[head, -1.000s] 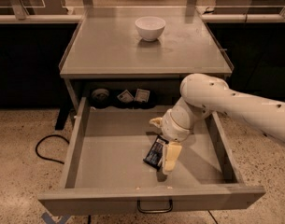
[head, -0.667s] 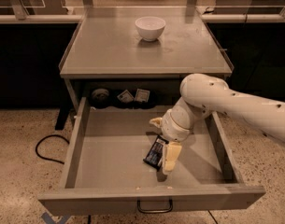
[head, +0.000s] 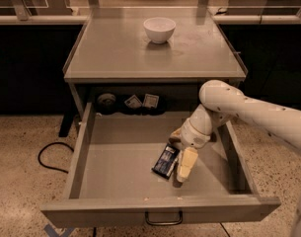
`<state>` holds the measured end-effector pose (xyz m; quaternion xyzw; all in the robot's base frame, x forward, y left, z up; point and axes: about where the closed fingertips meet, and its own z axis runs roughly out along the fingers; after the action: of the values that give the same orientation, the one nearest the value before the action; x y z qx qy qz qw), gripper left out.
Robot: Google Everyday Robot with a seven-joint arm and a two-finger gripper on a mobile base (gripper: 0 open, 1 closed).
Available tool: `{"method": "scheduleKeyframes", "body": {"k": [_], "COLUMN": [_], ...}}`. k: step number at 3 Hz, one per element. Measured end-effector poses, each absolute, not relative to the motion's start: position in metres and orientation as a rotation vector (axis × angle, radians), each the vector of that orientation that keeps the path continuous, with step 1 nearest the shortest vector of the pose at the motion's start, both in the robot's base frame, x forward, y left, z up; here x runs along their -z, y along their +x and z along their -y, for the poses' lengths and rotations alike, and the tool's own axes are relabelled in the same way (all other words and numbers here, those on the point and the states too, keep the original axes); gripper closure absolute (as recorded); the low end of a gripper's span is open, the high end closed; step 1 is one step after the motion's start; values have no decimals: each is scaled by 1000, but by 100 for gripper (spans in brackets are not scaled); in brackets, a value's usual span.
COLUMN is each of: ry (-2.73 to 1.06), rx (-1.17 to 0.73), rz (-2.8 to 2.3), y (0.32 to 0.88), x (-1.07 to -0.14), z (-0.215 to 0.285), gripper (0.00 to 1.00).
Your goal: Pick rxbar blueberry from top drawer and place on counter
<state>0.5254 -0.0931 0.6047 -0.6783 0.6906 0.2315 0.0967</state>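
Observation:
The rxbar blueberry (head: 165,161), a dark blue wrapper with white lettering, lies tilted on the floor of the open top drawer (head: 115,152), right of centre. My gripper (head: 182,163) reaches down into the drawer from the right on a white arm and sits right against the bar's right side. It does not hold the bar. The counter (head: 120,48) is the flat grey top above the drawer.
A white bowl (head: 159,29) stands on the counter at the back centre. Small pale packets in dark round holders (head: 133,102) sit at the drawer's back. The drawer's tall side walls (head: 79,152) flank the gripper. A black cable (head: 49,157) lies on the floor at left.

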Motion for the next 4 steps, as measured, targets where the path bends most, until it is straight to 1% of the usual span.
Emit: {"method": "scheduleKeyframes", "body": {"k": [4], "ry": [-2053], "rx": [-723], "rz": [-2133], "y": [528], "x": [-585], "z": [88], "gripper": [0]}}
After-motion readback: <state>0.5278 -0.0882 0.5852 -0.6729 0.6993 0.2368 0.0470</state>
